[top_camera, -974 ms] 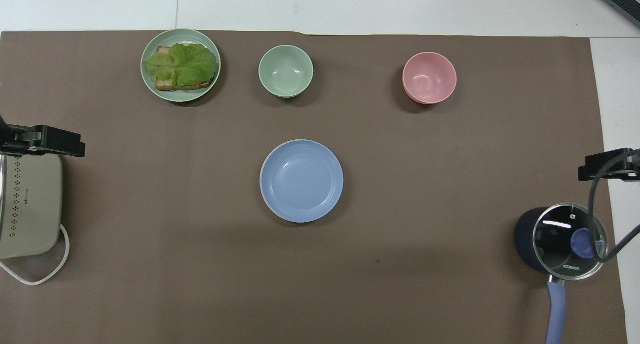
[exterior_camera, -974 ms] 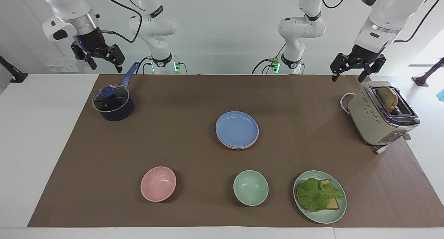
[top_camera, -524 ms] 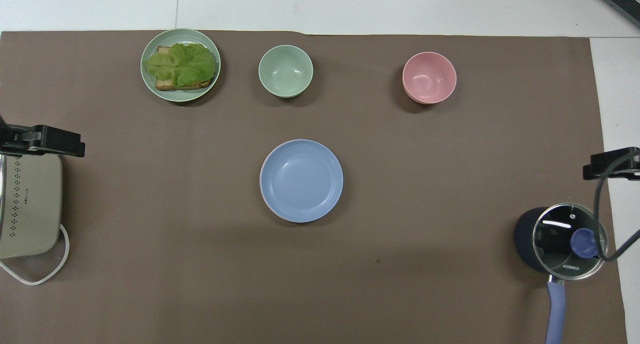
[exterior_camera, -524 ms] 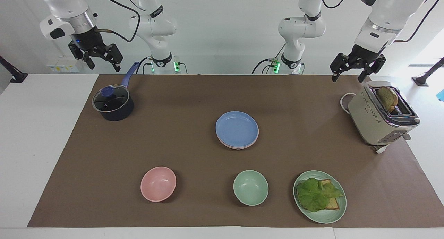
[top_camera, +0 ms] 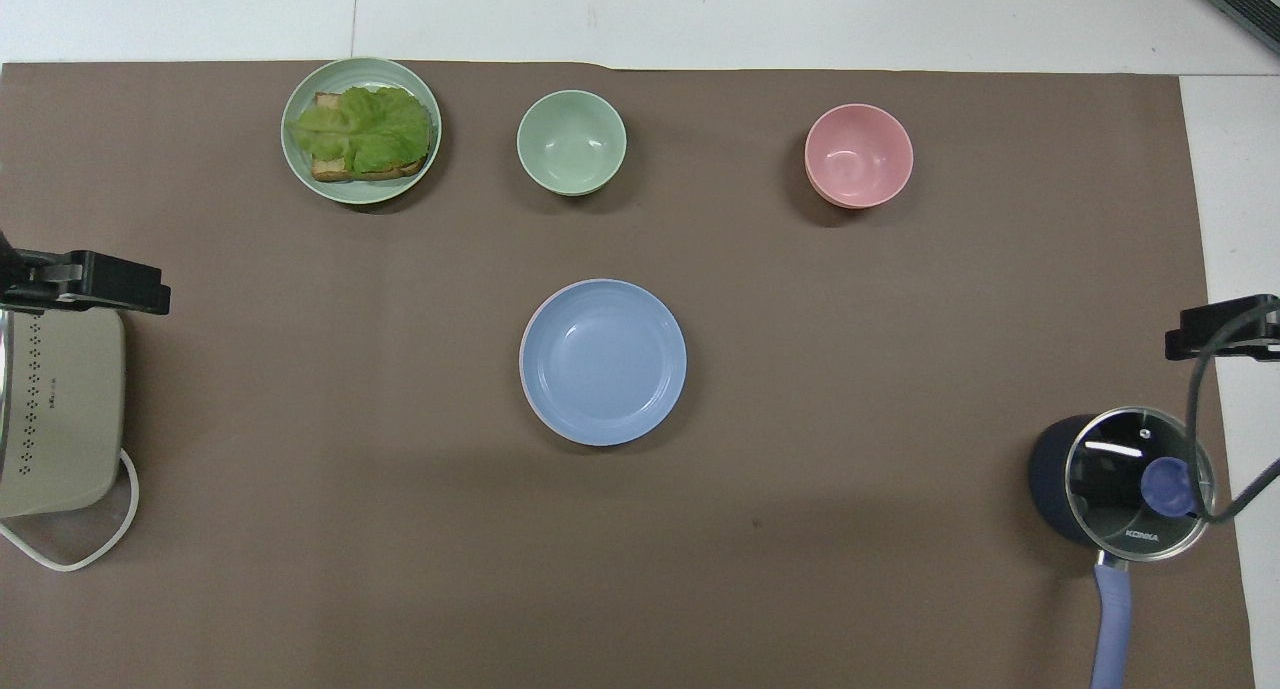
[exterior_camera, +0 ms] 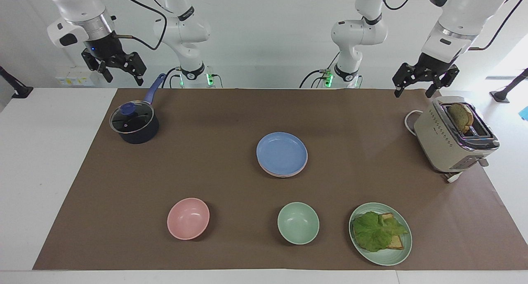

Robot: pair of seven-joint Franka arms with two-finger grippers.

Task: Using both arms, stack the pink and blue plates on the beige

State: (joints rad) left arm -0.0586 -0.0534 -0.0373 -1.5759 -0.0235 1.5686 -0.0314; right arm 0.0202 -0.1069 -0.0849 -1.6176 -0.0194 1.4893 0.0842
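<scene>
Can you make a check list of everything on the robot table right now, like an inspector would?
Surface: brown mat on a white table.
Job's things: blue plate tops the stack, pink rim under it; beige plate not visible.
Clutter: lidded pot, toaster with bread, pink bowl, green bowl, green plate with lettuce toast.
Grippers: left tool open over the toaster; right tool open above the pot.
Cables: toaster cord.
Surroundings: white wall.
</scene>
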